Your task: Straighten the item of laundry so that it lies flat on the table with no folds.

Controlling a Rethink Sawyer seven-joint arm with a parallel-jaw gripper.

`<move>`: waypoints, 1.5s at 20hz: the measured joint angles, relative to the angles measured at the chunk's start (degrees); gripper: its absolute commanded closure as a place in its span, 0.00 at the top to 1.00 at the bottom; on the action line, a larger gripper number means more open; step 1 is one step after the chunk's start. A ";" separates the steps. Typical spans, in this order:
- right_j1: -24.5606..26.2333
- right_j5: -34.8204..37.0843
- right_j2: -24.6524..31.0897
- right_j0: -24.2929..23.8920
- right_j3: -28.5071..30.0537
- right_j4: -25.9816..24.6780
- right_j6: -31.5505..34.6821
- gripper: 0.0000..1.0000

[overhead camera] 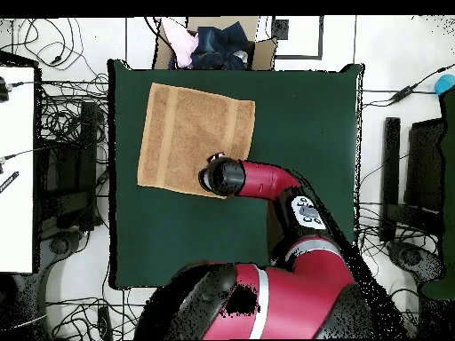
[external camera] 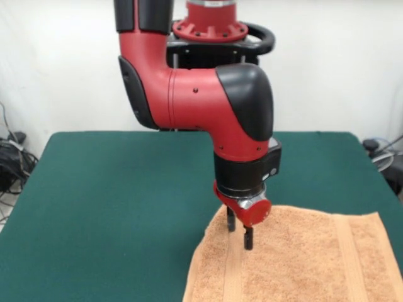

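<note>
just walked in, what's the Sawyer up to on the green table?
It is working on an orange-tan towel lying on the green table. The arm has its claw down at the towel's edge near one corner, fingers wide apart, seemingly touching the cloth. From overhead the towel looks mostly spread out, though the arm hides that corner, so I cannot tell if a fold remains there.
</note>
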 measured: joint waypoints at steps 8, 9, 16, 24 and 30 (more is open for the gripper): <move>-0.19 -0.11 0.91 -0.66 0.17 -1.43 0.00 1.00; -0.21 -0.12 0.98 -0.69 0.17 -1.71 0.00 1.00; -0.38 -0.10 2.92 -2.53 0.56 -3.76 0.00 1.00; -0.46 -0.12 8.35 -8.33 2.16 -7.68 0.01 1.00; -0.30 -0.08 11.24 -10.99 2.77 -10.58 0.00 1.00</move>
